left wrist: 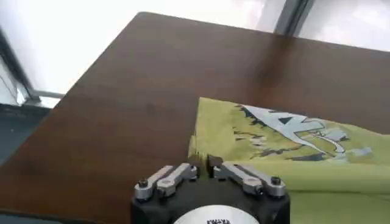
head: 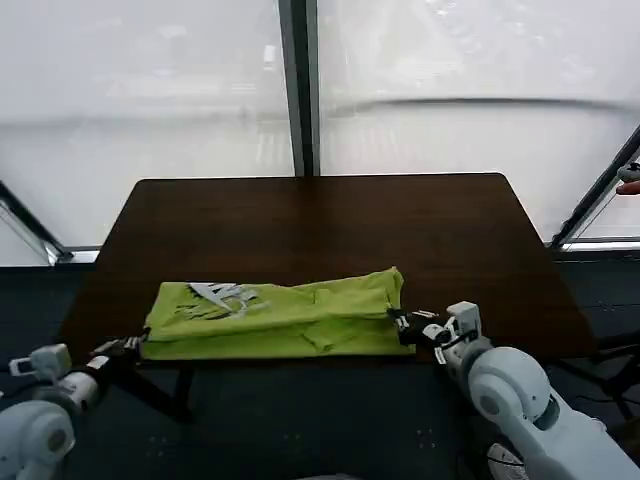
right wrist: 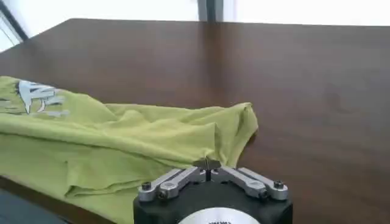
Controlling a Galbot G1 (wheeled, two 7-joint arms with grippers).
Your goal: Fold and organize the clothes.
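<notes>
Head view: T-shirt point(head: 280, 318) between both tools.

A dark brown wooden table point(head: 330, 215) carries one folded lime-green T-shirt point(head: 290, 318) along its near edge.

Dark wood table point(head: 320, 215) w/ bright frosted windows point(head: 150, 90) behind, dark floor point(head: 600, 290).

The head camera looks forward and down from above onto the whole dark table point(head: 330, 215), windows beyond. Each wrist camera sits low just behind its own tool, looking across the tabletop from close range. All three share the lime-green T-shirt point(head: 280, 315); both wrist views catch its print point(left wrist: 292, 128).
</notes>
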